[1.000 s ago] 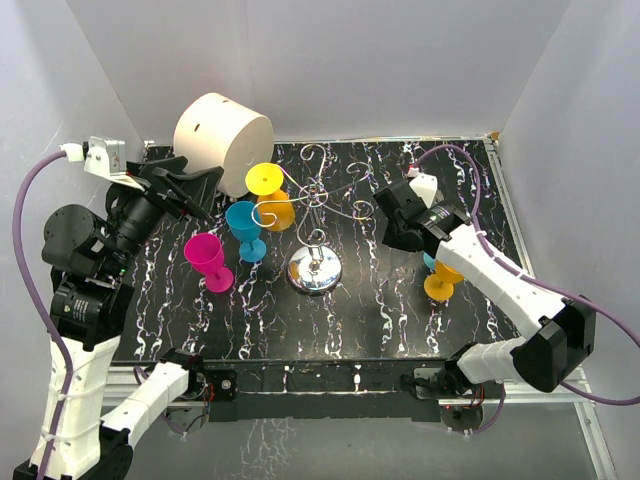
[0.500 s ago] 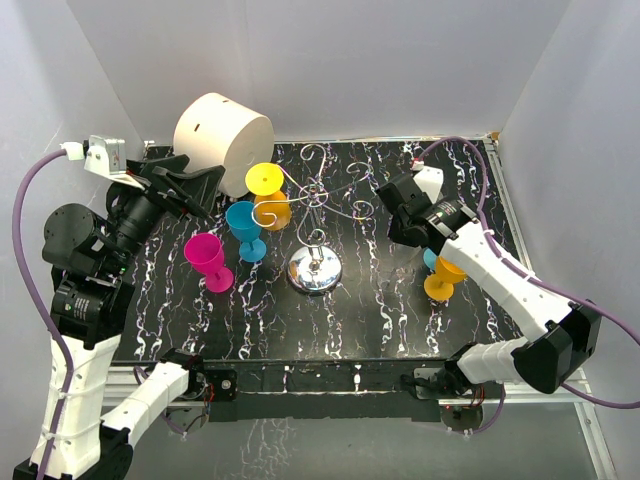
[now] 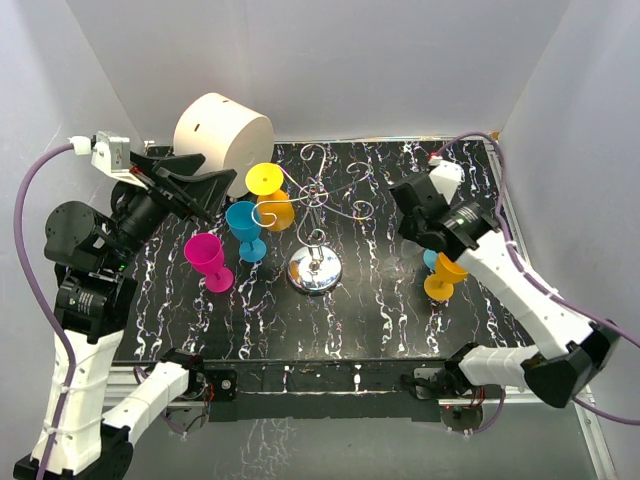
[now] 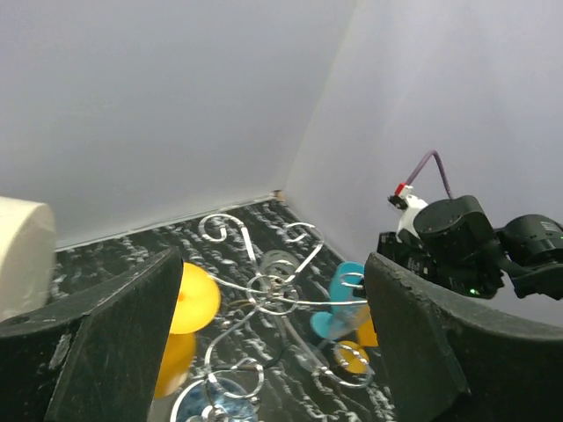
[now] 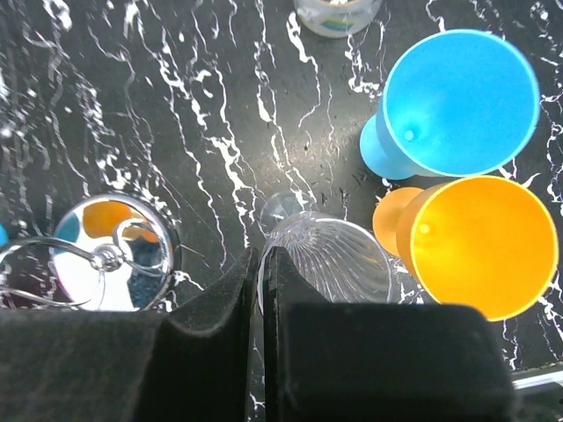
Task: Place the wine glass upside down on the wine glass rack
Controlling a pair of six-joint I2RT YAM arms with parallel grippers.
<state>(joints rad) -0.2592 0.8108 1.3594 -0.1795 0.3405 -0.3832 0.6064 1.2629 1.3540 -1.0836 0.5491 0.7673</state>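
Notably, my right gripper [image 5: 261, 264] was pinching the clear wine glass [image 5: 334, 259], so lowering it could knock that glass against the orange goblet [image 5: 479, 242].

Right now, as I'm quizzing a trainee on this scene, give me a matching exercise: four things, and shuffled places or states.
1 pink glass
2 yellow glass
3 cream cylinder
4 left gripper

A back-left corner
B open
C hung on the wine glass rack
D upright, left of the rack's base

Pairs: 1-D, 2-C, 3-A, 4-B
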